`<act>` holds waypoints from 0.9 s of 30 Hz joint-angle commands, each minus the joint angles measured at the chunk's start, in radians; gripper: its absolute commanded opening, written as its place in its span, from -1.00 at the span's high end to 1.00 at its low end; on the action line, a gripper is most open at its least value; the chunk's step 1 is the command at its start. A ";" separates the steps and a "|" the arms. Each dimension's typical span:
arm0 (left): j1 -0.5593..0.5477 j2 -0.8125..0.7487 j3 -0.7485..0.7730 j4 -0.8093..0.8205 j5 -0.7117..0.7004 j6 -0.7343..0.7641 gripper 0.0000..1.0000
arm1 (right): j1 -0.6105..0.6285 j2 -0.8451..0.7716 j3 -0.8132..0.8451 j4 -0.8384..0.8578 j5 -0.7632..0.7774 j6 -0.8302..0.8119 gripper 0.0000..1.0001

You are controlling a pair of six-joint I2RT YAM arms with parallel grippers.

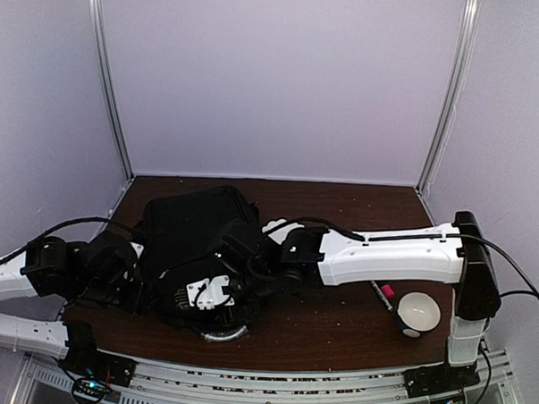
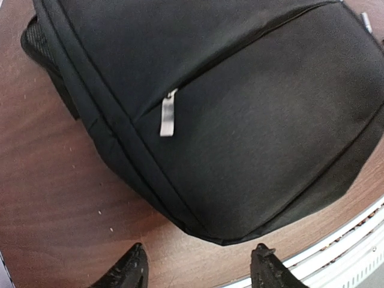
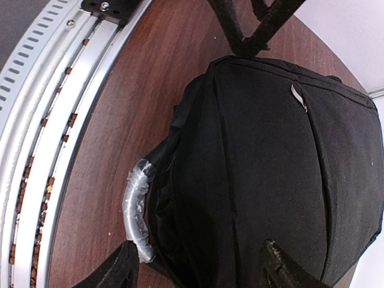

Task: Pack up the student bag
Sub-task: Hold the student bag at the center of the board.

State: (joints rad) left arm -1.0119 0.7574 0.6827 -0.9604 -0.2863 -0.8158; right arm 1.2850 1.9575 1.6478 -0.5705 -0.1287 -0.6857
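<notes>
Pale lilac walls close in a dark wooden worktop (image 1: 335, 335), and the bag (image 1: 192, 230) lies flat on it, left of centre. Its long axis runs from the far side toward the near edge, and the end with the silvery handle (image 3: 135, 210) points at the near rail.

The right arm reaches across from the right. The right end effector (image 3: 198, 270) hangs over that handle end with its fingers spread wide. One fingertip is just beside the handle and the other is over the black fabric. I judge it open and not gripping, though the pictures do not show whether the tips touch the cloth.

The left end effector (image 2: 198, 273) sits low at the bag's left flank, fingers apart with only bare wood between them. The bag lies straight ahead of it, and the zip pull (image 2: 168, 114) of the front pocket is farther in.

The zips look closed, so packing probably starts with opening one. The right end effector is nearer the handle end. The left one faces the pocket side and is better placed to steady it.

A pen (image 1: 383, 296) and a white ball (image 1: 419, 311) wait close together on the right, by the right arm's base.
</notes>
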 commanded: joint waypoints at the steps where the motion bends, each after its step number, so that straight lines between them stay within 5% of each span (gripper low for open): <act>1: -0.010 0.029 0.010 -0.003 0.034 -0.047 -0.18 | 0.000 0.083 0.059 0.028 0.031 -0.002 -0.40; 7: -0.027 -0.004 -0.031 0.040 0.074 -0.051 -0.25 | 0.004 0.211 0.166 0.088 0.127 0.021 -0.42; 12: -0.043 -0.036 -0.064 0.058 0.034 -0.101 -0.22 | -0.018 0.252 0.221 0.111 0.113 0.079 0.17; 17: -0.050 -0.064 -0.093 0.090 -0.016 -0.110 -0.19 | -0.103 0.211 0.256 0.083 -0.098 0.200 0.67; 27: -0.050 -0.008 -0.166 0.246 -0.055 -0.042 0.13 | -0.162 0.193 0.273 0.078 -0.251 0.301 0.89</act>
State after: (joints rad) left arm -1.0576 0.7254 0.5430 -0.8150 -0.3054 -0.8902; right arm 1.1381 2.1983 1.8915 -0.5060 -0.3393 -0.4419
